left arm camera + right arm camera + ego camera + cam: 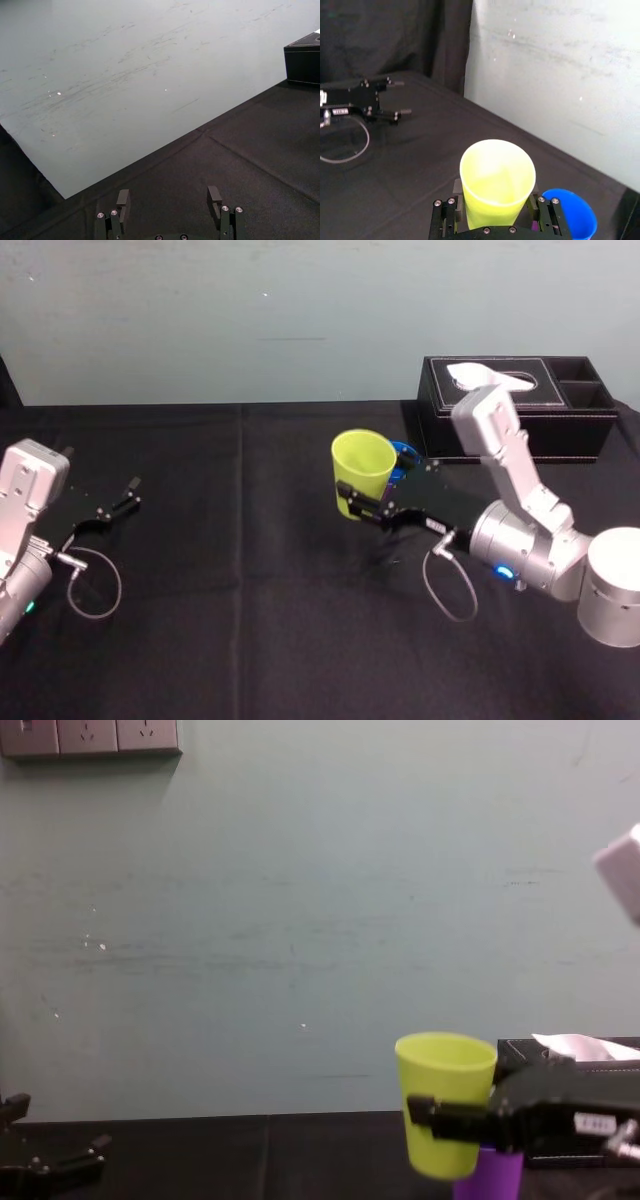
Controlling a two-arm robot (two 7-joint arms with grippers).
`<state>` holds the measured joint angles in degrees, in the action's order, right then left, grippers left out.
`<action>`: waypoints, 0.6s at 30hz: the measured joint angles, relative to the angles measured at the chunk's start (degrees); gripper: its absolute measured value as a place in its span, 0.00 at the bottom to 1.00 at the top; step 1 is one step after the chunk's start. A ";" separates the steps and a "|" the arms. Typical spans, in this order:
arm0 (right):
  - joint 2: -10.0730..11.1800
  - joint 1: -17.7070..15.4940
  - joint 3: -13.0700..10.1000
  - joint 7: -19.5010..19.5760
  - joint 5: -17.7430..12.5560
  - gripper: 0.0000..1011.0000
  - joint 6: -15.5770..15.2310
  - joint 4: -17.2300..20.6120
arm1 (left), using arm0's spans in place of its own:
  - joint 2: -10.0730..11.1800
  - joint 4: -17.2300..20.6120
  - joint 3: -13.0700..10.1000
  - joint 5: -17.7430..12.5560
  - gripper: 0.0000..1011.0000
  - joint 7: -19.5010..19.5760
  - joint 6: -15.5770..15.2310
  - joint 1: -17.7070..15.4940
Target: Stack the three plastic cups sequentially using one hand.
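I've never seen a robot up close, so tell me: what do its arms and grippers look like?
Both arms, left arm and right arm, are silvery-white, mixing boxy and rounded segments. Each ends in a flat black gripper with thin clamp-like fingers: left gripper, right gripper. A thin grey cable loops at each wrist. The right arm carries a small white label and a blue light.

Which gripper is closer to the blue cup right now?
Right. The right gripper, shut on the yellow-green cup, is just beside the blue cup; the left gripper sits open, far to its left.
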<state>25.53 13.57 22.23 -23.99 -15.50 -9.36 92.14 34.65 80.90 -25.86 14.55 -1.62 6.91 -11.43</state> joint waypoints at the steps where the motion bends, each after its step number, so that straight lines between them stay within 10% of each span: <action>1: 0.00 0.00 0.00 0.00 0.00 0.73 0.00 0.00 | 0.00 0.00 0.00 0.00 1.00 0.00 0.00 0.00; 18: 0.86 3.41 -3.28 1.21 -1.23 0.73 -0.02 -1.33 | 0.00 0.00 0.00 0.00 1.00 0.00 0.00 0.00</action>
<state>26.39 16.98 18.95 -22.78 -16.73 -9.38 90.81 34.64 80.90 -25.86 14.55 -1.62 6.91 -11.43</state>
